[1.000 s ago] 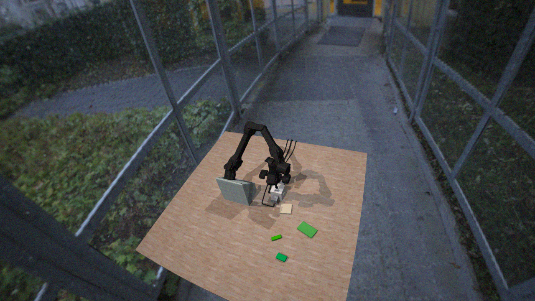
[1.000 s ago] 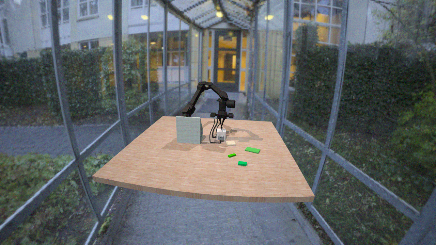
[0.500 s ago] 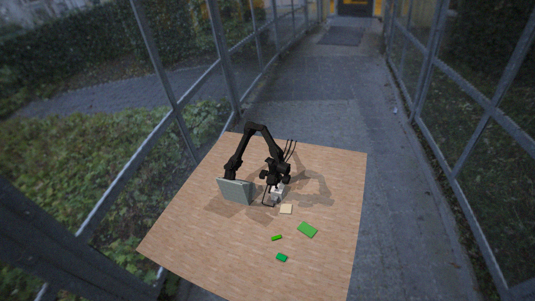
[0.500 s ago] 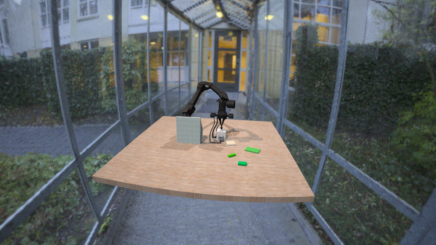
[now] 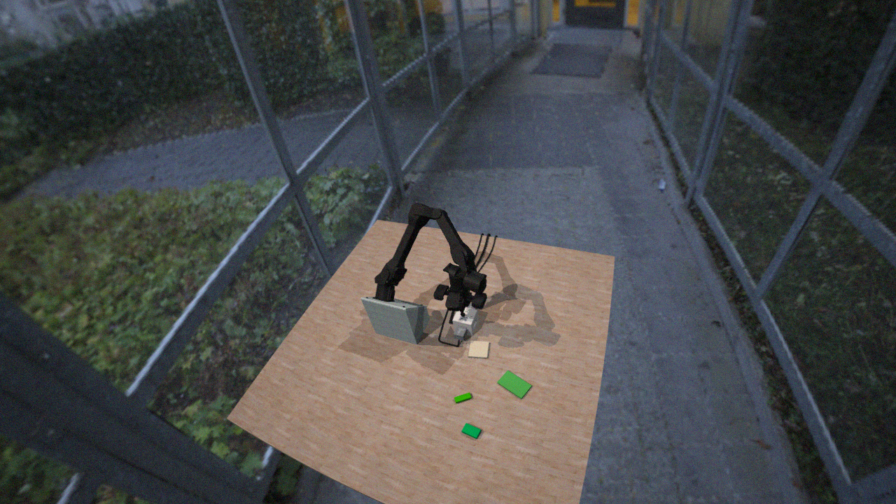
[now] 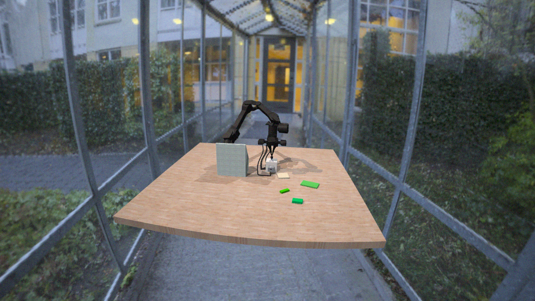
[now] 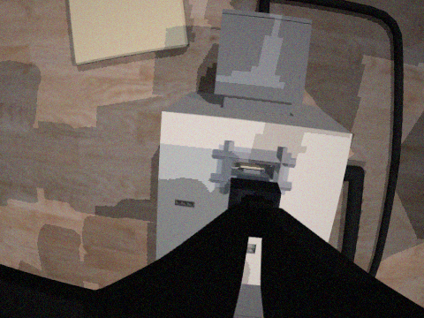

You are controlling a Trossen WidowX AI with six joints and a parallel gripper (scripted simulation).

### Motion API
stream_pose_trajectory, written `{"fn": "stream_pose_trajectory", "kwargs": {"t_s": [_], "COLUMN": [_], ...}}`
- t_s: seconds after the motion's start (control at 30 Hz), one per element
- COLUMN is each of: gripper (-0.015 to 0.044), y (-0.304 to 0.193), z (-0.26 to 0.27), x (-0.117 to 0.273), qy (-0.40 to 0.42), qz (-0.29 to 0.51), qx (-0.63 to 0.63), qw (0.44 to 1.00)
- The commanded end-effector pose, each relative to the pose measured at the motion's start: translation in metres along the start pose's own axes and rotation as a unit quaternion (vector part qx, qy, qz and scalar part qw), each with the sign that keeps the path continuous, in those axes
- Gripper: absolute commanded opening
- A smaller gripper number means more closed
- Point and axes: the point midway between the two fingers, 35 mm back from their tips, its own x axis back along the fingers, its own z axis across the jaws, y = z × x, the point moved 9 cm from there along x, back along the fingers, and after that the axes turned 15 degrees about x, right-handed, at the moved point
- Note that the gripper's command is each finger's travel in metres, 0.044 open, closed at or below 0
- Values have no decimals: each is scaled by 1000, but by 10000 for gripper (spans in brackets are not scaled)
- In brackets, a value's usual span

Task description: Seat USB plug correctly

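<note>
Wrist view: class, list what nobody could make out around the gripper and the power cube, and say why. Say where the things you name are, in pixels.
- Plug's metal end, wrist view: hidden by the gripper (image 5: 462,313) (image 6: 271,156) (image 7: 254,199) and plug body.
- Which way round the plug faces, top and exterior views: too small.
- Cream pad's (image 5: 479,349) (image 6: 283,175) (image 7: 128,28) far edge, wrist view: cut off by the frame.

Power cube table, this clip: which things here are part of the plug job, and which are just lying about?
Part of the job:
- power cube
- its top socket
- gripper, shut on the USB plug

Lying about:
- cream square
- large green slab
- thin green bar
- small green block
</note>
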Motion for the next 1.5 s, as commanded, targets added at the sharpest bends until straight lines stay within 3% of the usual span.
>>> {"fn": "stream_pose_trajectory", "kwargs": {"t_s": [0.0,1.47], "gripper": [0,0], "y": [0,0], "z": [0,0], "x": [-1,-6], "qy": [-1,-1], "qz": [-3,-3], "qx": [-2,-3], "qw": [1000,1000]}}
